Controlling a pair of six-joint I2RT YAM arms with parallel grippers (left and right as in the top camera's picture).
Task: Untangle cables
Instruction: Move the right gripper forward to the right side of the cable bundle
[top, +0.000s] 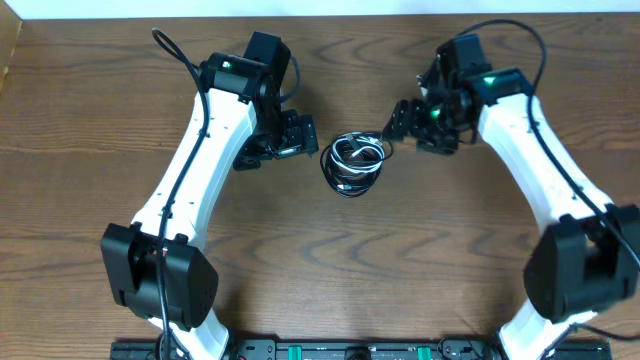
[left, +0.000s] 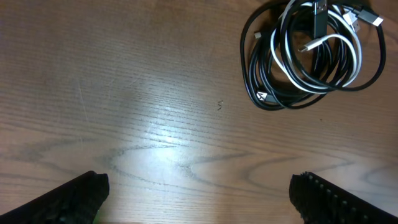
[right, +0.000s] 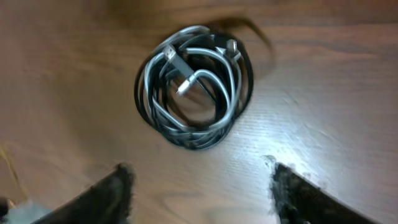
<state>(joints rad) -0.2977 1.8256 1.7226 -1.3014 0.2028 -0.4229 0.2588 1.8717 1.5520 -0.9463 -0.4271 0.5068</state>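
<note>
The cables (top: 353, 163) lie coiled in one small bundle at the middle of the wooden table, black cords with a white one looped among them. In the left wrist view the cables (left: 314, 53) sit at the upper right, well ahead of my left gripper (left: 199, 196), which is open over bare wood. In the right wrist view the cables (right: 196, 87) lie just ahead of my right gripper (right: 202, 193), whose jaws stand apart with nothing between them. Overhead, the left gripper (top: 305, 135) is left of the bundle and the right gripper (top: 398, 122) is to its upper right.
The wooden table (top: 320, 270) stretches bare around the bundle. Thick black arm cords arc from the left arm (top: 170, 50) and the right arm (top: 520, 35). The arm bases sit at the table's front edge.
</note>
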